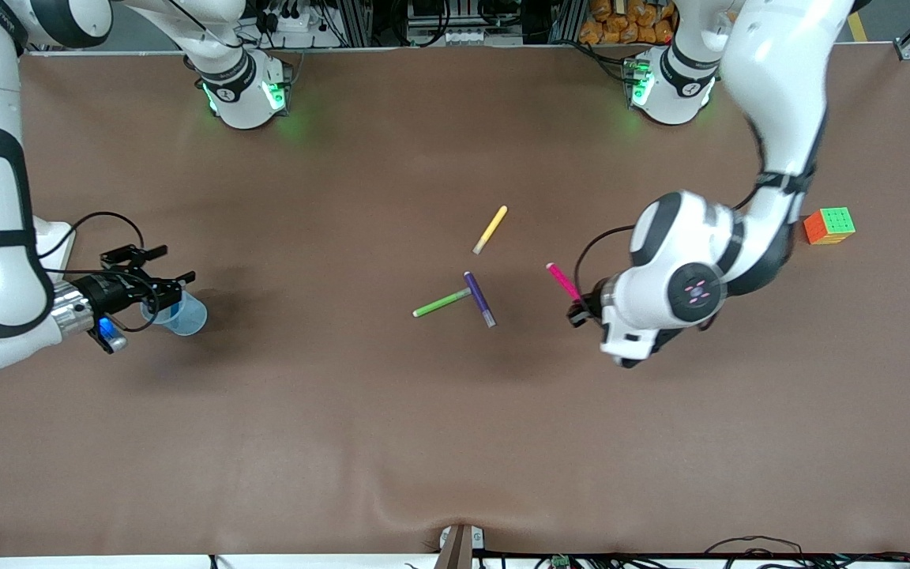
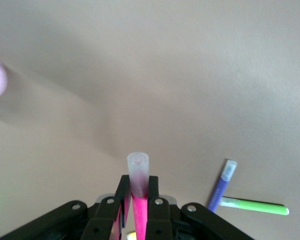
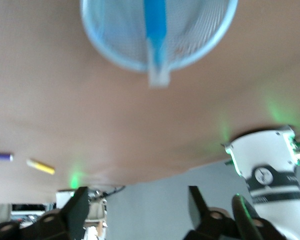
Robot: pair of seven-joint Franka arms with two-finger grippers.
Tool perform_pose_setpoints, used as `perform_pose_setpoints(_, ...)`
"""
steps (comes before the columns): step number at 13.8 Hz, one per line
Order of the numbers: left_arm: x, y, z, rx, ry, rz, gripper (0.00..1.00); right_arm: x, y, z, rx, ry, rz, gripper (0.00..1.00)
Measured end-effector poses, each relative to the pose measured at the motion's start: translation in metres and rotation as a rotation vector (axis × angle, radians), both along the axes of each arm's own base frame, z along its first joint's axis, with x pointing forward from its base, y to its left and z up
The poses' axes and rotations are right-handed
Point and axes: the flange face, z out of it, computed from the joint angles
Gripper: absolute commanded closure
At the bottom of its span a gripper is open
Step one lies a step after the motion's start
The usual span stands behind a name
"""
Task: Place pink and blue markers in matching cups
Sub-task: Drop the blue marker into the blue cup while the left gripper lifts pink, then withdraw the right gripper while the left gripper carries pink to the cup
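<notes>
Brown matting covers the table [image 1: 455, 442] we look down on, with both arm bases standing along the edge farthest from the front camera. We see the left gripper [image 2: 138, 197] in the air over the table near the loose pens, its fingers [image 2: 154, 200] clamped on the pink marker [image 1: 562, 281], whose pale cap sticks out past the fingertips in the left wrist view. At the right arm's end of the table we find the right gripper [image 1: 156, 265] over the pale blue cup [image 1: 184, 314], its fingers spread wide and gripping nothing. The blue marker [image 3: 156, 30] shows inside that cup's round mouth in the right wrist view, its pale cap crossing the rim. Near the middle of the table lie three other pens: a yellow pen [image 1: 490, 229] farthest from the front camera, then a purple pen [image 1: 479, 299] and a green pen [image 1: 441, 303] whose ends meet. A multicoloured puzzle cube [image 1: 829, 225] sits toward the left arm's end of the table. We cannot make out a pink cup for certain; only a pale pinkish blur shows at the edge of the left wrist view.
</notes>
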Motion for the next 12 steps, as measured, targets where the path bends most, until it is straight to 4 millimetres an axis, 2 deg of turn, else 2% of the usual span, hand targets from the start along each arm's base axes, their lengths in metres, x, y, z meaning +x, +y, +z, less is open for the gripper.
perform_pose_setpoints(2,0.001,0.023,0.033,0.024,-0.021,0.004,1.00,0.015,0.015,0.041,0.014,-0.057,0.039,0.00)
perform_pose_setpoints(6,-0.001,0.083,0.101,0.117,-0.071,-0.029,1.00,0.046,0.059,0.120,0.002,-0.242,0.119,0.00)
perform_pose_setpoints(8,-0.005,0.106,0.130,0.137,-0.103,-0.016,1.00,0.051,0.066,0.162,-0.009,-0.320,0.140,0.00)
perform_pose_setpoints(10,-0.008,0.125,0.146,0.187,-0.132,-0.019,1.00,0.046,0.065,0.200,-0.035,-0.378,0.151,0.00)
perform_pose_setpoints(11,-0.011,0.131,0.147,0.234,-0.141,-0.037,1.00,0.041,0.070,0.221,-0.063,-0.408,0.175,0.00)
perform_pose_setpoints(12,-0.015,0.133,0.146,0.274,-0.146,-0.055,1.00,0.034,0.085,0.242,-0.088,-0.438,0.209,0.00)
